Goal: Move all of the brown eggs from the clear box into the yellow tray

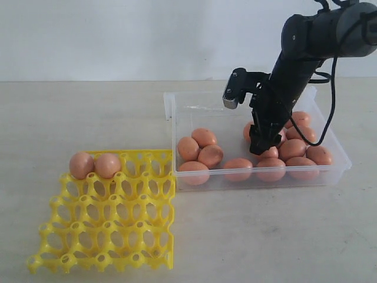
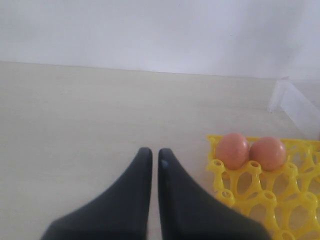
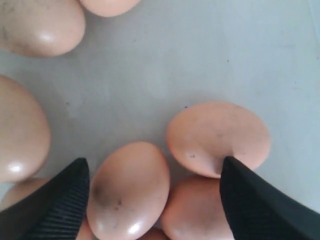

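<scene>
A pale beige counter [image 1: 88,118], matte and faintly streaked, runs back to a plain white wall [image 1: 118,35]. In the exterior view the yellow tray [image 1: 112,236] lies at the lower left of the frame, with two brown eggs [image 1: 81,165] side by side in its far row, at the left end. The clear box [image 1: 172,109] sits at centre right, its near left corner just beside the tray's far right corner. The other eggs lie inside it, a small cluster at the left and a larger heap at the right. The right end effector [image 1: 264,146] reaches down into that heap.

The right wrist view shows its jaws. They are spread wide and hold nothing, with one egg lying between the ribbed fingers [image 3: 65,200]. Whether a finger touches a shell cannot be told.

The left end effector [image 2: 151,155] does not appear in the exterior view. Its own wrist view shows it closed and empty over the counter, near the tray corner that carries the two eggs.
</scene>
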Controlling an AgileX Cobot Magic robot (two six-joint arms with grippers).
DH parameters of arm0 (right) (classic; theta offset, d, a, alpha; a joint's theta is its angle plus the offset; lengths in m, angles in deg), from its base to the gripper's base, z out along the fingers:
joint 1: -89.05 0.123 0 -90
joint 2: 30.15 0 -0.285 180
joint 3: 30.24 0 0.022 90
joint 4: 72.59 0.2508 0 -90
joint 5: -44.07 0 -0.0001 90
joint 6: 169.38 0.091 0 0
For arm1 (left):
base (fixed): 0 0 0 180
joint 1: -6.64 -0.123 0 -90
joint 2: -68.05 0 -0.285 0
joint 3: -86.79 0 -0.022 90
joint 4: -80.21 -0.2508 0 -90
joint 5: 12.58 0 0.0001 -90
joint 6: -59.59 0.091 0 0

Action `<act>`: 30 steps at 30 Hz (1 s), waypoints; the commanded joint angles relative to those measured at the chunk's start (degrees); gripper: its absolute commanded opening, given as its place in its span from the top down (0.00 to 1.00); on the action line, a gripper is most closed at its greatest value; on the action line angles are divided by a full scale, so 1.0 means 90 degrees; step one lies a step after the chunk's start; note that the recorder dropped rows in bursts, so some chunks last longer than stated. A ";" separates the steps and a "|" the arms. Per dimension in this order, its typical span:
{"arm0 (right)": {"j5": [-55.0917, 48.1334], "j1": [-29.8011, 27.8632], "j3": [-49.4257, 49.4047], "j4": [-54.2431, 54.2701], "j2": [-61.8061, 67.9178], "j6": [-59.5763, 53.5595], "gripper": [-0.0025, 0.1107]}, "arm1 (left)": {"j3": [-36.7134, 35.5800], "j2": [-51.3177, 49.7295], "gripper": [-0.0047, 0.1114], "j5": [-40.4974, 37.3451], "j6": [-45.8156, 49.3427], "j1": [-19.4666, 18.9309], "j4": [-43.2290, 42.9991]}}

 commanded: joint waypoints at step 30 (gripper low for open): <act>-0.0734 -0.0017 -0.0099 0.0063 -0.0098 0.0984 0.41 | -0.0026 0.0022 0.92 0.0034 -0.0001 0.0040 -0.0034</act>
